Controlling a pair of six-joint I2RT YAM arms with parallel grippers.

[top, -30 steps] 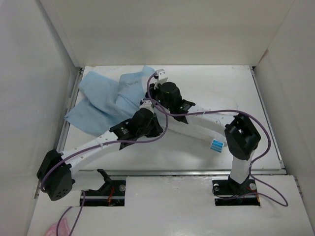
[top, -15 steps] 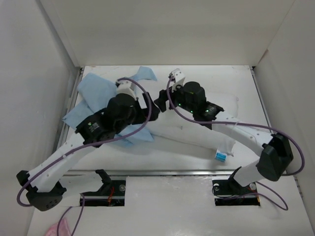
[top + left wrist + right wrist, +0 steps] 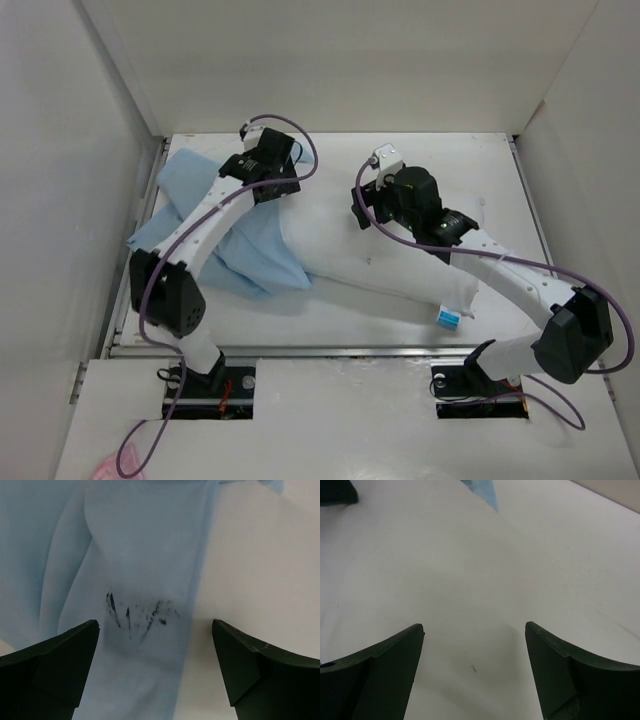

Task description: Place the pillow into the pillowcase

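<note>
The left gripper point(image 3: 155, 625) is spread wide and empty. The pillowcase point(image 3: 130, 580) lies beneath it and meets the pillow point(image 3: 260, 570) under its right finger. The right gripper point(image 3: 474, 626), also spread and empty, hangs over the pillow, with a pillowcase corner ahead.

A: What moved?
B: Left gripper point(image 3: 283, 188) swung up toward upper left. Right gripper point(image 3: 362, 212) shifted right.
A: Pillowcase point(image 3: 250, 250)?
B: Pulled lower, now covering the left end of the pillow point(image 3: 400, 265).

White pillow point(image 3: 350, 250) flat, diagonal across table point(image 3: 470, 160); light blue pillowcase point(image 3: 262, 255) crumpled against its left end.
</note>
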